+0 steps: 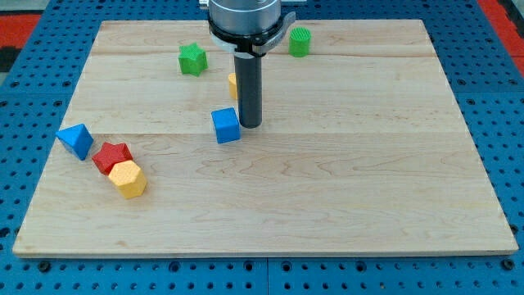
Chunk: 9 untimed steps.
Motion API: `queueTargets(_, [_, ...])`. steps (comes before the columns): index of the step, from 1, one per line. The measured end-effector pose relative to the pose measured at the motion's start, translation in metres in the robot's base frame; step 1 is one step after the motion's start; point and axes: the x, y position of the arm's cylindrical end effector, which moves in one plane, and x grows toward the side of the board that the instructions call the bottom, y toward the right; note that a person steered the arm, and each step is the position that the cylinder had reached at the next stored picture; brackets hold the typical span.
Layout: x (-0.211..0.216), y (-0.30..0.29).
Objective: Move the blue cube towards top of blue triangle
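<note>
The blue cube (pixel 226 125) sits near the middle of the wooden board (pixel 344 188). My tip (pixel 250 124) stands just to the cube's right, touching or almost touching its right side. The blue triangle (pixel 76 140) lies far to the view's left, near the board's left edge, a little lower than the cube.
A red star (pixel 111 156) and a yellow hexagon (pixel 128 179) lie just right of and below the blue triangle. A green star (pixel 192 59) and a green cylinder (pixel 300 42) sit near the top. A yellow block (pixel 232 84) is half hidden behind the rod.
</note>
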Motion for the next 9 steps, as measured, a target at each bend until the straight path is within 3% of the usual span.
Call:
queueTargets(2, [0.0, 0.002])
queueTargets(5, [0.032, -0.066])
queueTargets(8, [0.009, -0.086])
queueTargets(9, [0.0, -0.116])
